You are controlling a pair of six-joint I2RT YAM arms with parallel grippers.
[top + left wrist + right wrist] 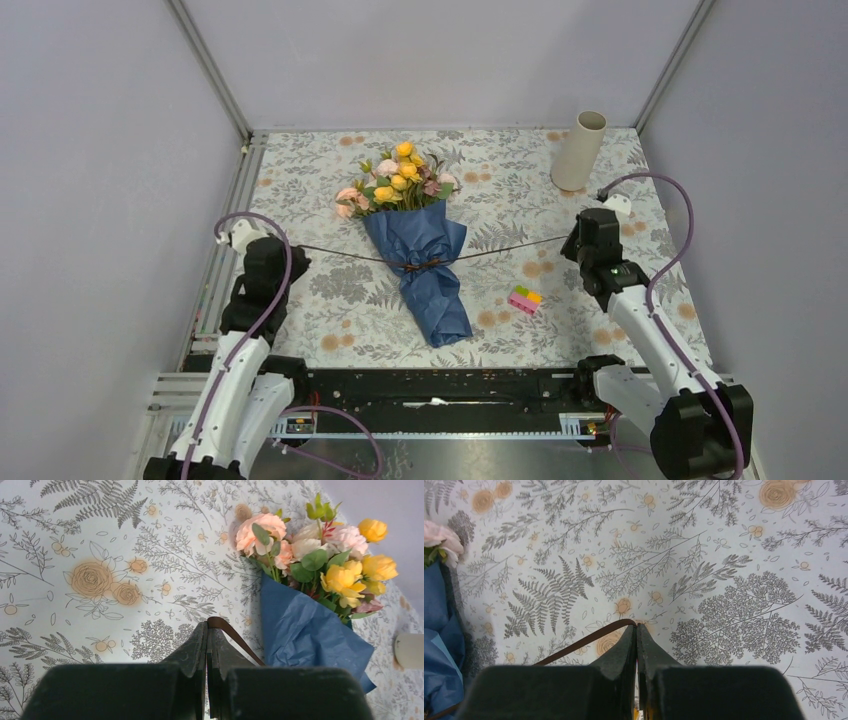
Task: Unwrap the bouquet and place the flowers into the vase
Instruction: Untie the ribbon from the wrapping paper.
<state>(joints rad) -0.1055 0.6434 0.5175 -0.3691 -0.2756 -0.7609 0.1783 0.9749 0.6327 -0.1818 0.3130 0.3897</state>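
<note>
Two ends of one dark brown ribbon (425, 265) sit pinched, one each, in the left claw (207, 630) and the right claw (636, 630). The blue-paper-wrapped rose bouquet (415, 235) lies mid-counter (300, 190).

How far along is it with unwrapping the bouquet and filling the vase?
Done: left gripper and right gripper each shut on a ribbon end, ribbon taut. In hand: pulling the knot loose; it's not undone yet. To do: open the blue paper around the bouquet, move the flowers into the vase, which holds none.

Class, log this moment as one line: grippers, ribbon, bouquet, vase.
left gripper: shut on ribbon end | right gripper: shut on other end | ribbon: taut across bouquet | bouquet: wrapped, lying flat | vase: upright, far right
</note>
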